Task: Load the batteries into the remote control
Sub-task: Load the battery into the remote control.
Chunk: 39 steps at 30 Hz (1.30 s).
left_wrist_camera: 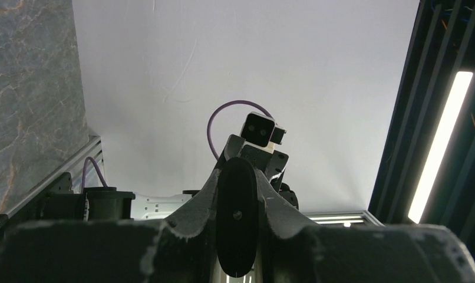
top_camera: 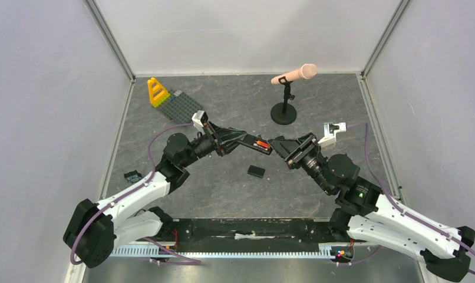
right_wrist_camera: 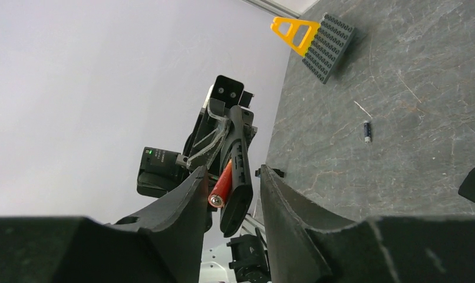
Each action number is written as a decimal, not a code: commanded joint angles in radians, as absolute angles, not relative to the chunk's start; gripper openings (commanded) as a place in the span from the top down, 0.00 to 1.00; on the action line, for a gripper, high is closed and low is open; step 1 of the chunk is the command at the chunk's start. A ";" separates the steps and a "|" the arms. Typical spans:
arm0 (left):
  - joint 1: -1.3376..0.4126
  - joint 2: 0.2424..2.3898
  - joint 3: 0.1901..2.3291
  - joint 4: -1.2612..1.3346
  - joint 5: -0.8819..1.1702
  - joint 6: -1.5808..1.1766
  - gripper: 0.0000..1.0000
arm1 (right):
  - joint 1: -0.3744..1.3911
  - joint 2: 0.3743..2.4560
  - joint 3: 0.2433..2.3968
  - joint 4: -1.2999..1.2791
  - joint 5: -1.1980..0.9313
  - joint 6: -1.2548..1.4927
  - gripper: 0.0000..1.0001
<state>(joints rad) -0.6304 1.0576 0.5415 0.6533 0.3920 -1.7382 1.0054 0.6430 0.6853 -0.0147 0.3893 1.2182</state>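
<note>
Left gripper [left_wrist_camera: 237, 184] clamped the remote control [right_wrist_camera: 240, 147]; right gripper [right_wrist_camera: 234, 177], half open, straddled the red battery [right_wrist_camera: 222, 183]; a skewed squeeze might eject it.

Top cam: flat, diffuse overhead light, evenly exposed. Bench [top_camera: 223, 194] reads matt, shadows on it faint and soft-edged. Focus sharp across the frame.
Left wrist: light strip [left_wrist_camera: 438, 147] at right clipped to white, wall [left_wrist_camera: 282, 59] bright. Left fingers [left_wrist_camera: 197, 206] and remote [left_wrist_camera: 236, 218] too close to the lens, so soft and underexposed.
Right wrist: wall bright. Right fingers [right_wrist_camera: 294, 224] near-black and blurry along the bottom. Red battery [right_wrist_camera: 222, 184] and bench behind in decent focus.
</note>
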 commanded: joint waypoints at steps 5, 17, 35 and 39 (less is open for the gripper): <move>-0.631 1.011 0.535 0.646 0.359 -1.773 0.98 | 1.008 0.646 0.709 0.034 0.383 1.205 0.50; -0.630 0.984 0.509 0.601 0.335 -1.819 0.98 | 1.008 0.624 0.654 0.086 0.333 1.191 0.51; -0.631 0.947 0.505 0.575 0.345 -1.824 0.98 | 1.008 0.675 0.650 0.110 0.298 1.200 0.62; -0.630 0.941 0.494 0.575 0.346 -1.822 0.98 | 1.008 0.680 0.648 0.123 0.289 1.208 0.56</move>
